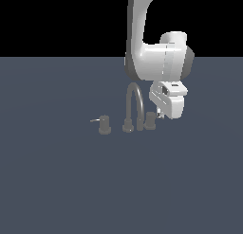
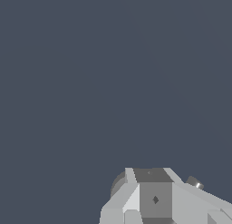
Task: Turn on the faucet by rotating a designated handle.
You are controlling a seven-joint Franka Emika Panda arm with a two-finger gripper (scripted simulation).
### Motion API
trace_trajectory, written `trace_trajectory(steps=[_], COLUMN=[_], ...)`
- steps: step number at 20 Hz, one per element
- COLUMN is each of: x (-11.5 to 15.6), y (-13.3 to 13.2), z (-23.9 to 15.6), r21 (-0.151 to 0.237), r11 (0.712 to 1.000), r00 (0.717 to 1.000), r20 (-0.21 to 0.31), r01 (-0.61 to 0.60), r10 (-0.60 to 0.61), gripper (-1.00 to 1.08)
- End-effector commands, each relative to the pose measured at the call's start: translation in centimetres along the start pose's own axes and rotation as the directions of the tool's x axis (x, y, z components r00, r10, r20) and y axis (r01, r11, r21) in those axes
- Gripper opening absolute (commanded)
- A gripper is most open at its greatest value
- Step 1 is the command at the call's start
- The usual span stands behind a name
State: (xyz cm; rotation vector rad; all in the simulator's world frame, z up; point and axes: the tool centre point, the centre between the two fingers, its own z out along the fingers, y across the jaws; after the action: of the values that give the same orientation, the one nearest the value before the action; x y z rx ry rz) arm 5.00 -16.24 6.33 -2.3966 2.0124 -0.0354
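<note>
The faucet (image 1: 134,107) sits on a flat slate-blue floor (image 1: 57,181) that fills the whole lower part of the exterior view, with plain black above the horizon. No walls, no furniture, just that one surface.

The set has three pieces in a row: a tall arched spout in the middle, a knob (image 1: 103,124) off to the exterior view's left with a thin lever sticking out sideways, and the handle (image 1: 151,120) on the exterior view's right, just past the spout's foot. That left knob stands well apart from the hand, on the far side of the spout from it.

The gripper (image 1: 159,114) hangs off the white arm (image 1: 142,39) right down at the handle. Its tip looks to be touching or just beside the handle's top edge, on the side away from the spout. The white hand body covers the fingers from this angle, so I can't tell whether the jaws are apart or pinched together.

The wrist view doesn't help much. It's mostly bare floor, with the grey blocky hand parts (image 2: 154,198) at one edge. A rounded grey shape (image 2: 118,184) peeks out from behind them, and a small grey stub with a bright end (image 2: 195,182) shows on the other side. Could be bits of the handle, but I can't say for sure.
</note>
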Motion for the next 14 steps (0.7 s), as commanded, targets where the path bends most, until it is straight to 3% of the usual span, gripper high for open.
trace_trajectory(steps=[1, 4, 6, 14], x=[-0.2, -0.3, 0.1, -2.3], y=[1.8, 2.8, 1.8, 3.6], z=[0.0, -0.1, 0.0, -0.1], r21=[-0.021, -0.023, -0.008, -0.017], r11=[1.000, 1.000, 1.000, 1.000], r00=[1.000, 1.000, 1.000, 1.000], r20=[0.009, 0.009, 0.001, 0.006], r01=[-0.006, -0.008, -0.006, -0.007], r10=[0.006, 0.008, 0.007, 0.008], gripper=[-1.00, -1.00, -1.00, -1.00])
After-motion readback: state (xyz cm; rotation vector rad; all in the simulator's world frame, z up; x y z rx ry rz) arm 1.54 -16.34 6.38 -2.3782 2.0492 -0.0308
